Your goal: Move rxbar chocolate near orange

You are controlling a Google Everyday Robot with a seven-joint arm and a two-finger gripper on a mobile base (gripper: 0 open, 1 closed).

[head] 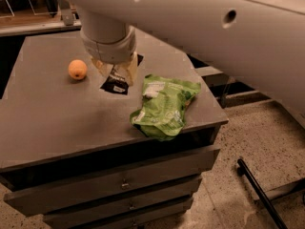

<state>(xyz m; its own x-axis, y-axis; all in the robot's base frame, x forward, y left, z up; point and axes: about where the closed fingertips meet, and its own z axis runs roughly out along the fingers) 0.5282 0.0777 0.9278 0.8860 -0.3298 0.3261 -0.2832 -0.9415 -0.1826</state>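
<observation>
The rxbar chocolate (113, 86), a slim black wrapper with white lettering, is held above the grey cabinet top (52, 118) near its back middle. My gripper (117, 75) comes down from the thick white arm (200, 18) and its cream fingers (130, 73) are shut on the bar's middle, hiding part of it. The orange (77, 69), small and round, sits on the cabinet top a short way to the left of the gripper, apart from the bar.
A larger green snack bag (164, 106) lies right of the bar, overhanging the cabinet's front right edge. The cabinet has drawers (119, 182) below. A black rod (259, 191) lies on the speckled floor at the right.
</observation>
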